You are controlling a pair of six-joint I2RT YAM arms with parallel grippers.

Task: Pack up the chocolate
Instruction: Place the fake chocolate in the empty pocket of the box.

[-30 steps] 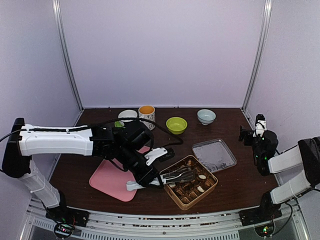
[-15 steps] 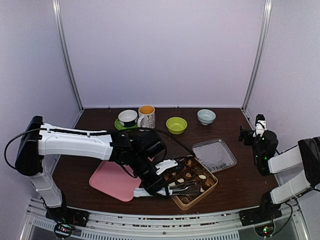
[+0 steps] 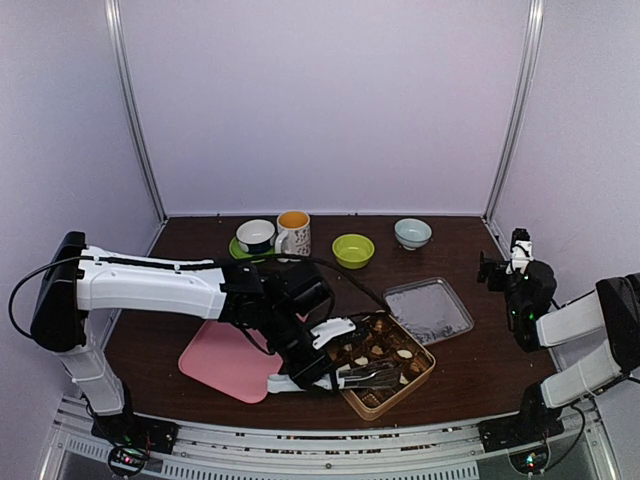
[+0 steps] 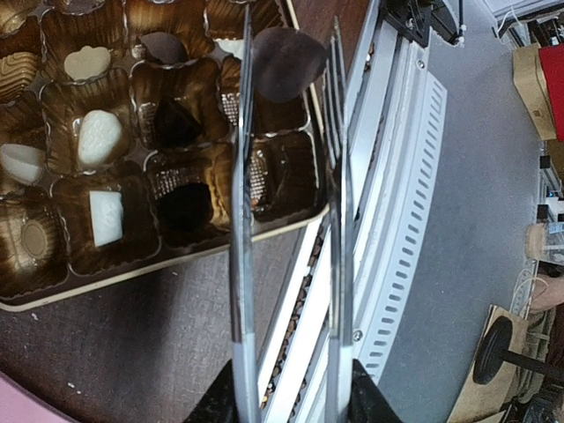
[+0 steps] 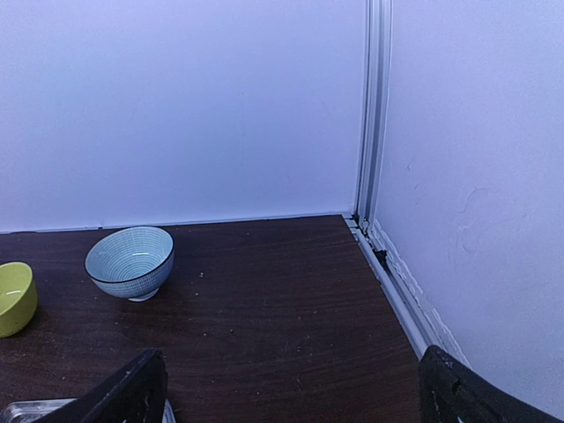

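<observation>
1. Top view: The left arm reaches over the pink mat [image 3: 222, 362] to the box [image 3: 392, 402] by the near edge of the table [image 3: 480, 365].
   - The left end effector [image 3: 315, 366] is clenched on the tongs [image 3: 368, 376], whose blades lie over the near side of the box.
   - The chocolate [image 3: 385, 350] sits in the box compartments.
   - The lid [image 3: 428, 310] lies just beside the box.
   - The right end effector [image 3: 505, 262] is at the right edge of the table, well apart from the box.
2. Left wrist view: The tongs run up from the fingers [image 4: 216, 407].
   - One dark piece [image 4: 286, 62] sits between the blade tips, over a compartment at the rim of the box.
   - Cream pieces [image 4: 99, 137] lie in compartments to the left.
3. Right wrist view: The right end effector is released, with its fingers [image 5: 132, 392] wide apart and grasping nothing. A blue bowl [image 5: 130, 262] and a green bowl [image 5: 13, 300] stand on the table ahead.
</observation>
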